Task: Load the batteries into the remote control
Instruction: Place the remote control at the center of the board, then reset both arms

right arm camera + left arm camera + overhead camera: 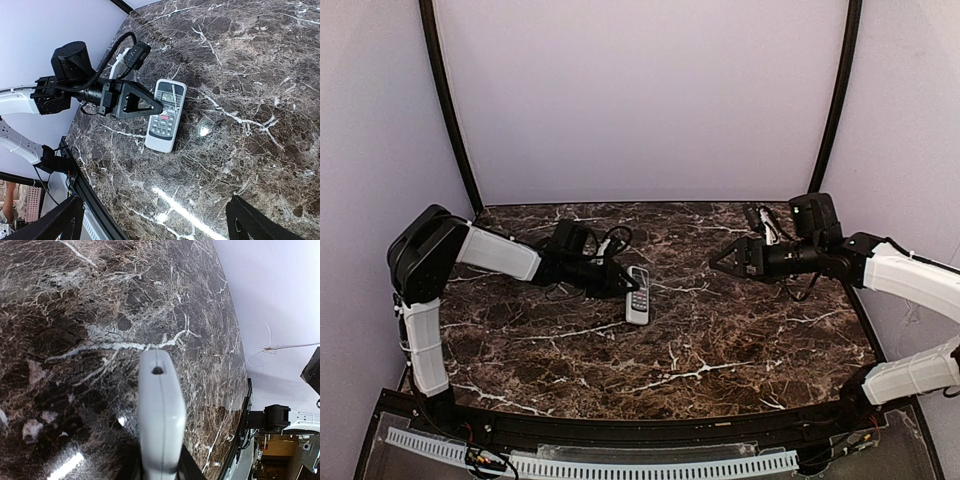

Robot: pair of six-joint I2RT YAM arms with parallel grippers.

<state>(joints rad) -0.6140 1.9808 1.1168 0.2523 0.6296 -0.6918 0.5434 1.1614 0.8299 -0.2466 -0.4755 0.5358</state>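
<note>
Grips remote (638, 297), lying 12-to-6, near its 12 o'clock end with left end effector (624, 282); holds right end effector (713, 262) spread at 3 o'clock.

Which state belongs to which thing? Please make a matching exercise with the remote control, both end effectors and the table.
Things:
1. remote control
2. left end effector
3. right end effector
4. table

States:
A. open, holding nothing
B. dark marble with white veins
C. lying with its buttons up
D. shut on the screen end of the remote control

Pairs: 1-C, 2-D, 3-A, 4-B
</note>
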